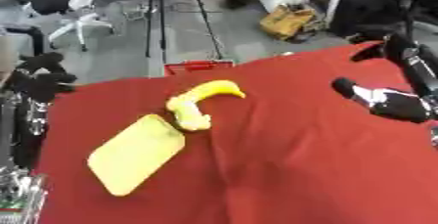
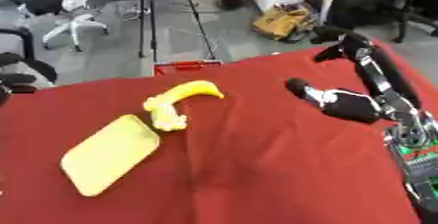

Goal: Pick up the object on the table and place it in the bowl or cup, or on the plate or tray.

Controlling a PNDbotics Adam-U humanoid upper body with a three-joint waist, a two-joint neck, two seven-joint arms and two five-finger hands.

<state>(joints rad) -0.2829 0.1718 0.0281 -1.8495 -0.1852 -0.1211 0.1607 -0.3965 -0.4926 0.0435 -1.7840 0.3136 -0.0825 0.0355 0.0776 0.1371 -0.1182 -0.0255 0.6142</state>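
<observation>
Here: table (image 1: 299, 169), draped in red cloth, no legible writing anywhere. Yellow tray (image 1: 135, 153), flat, left of centre. Yellow banana-shaped object (image 1: 198, 101) lying on the cloth, just beside the tray's far corner. Right hand (image 2: 338, 101), hovering at right, well apart from both; finger position unclear.

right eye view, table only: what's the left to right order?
yellow tray → yellow banana-shaped object, its lower end beside the tray's upper corner → right hand, over the red cloth, apart from both.
</observation>
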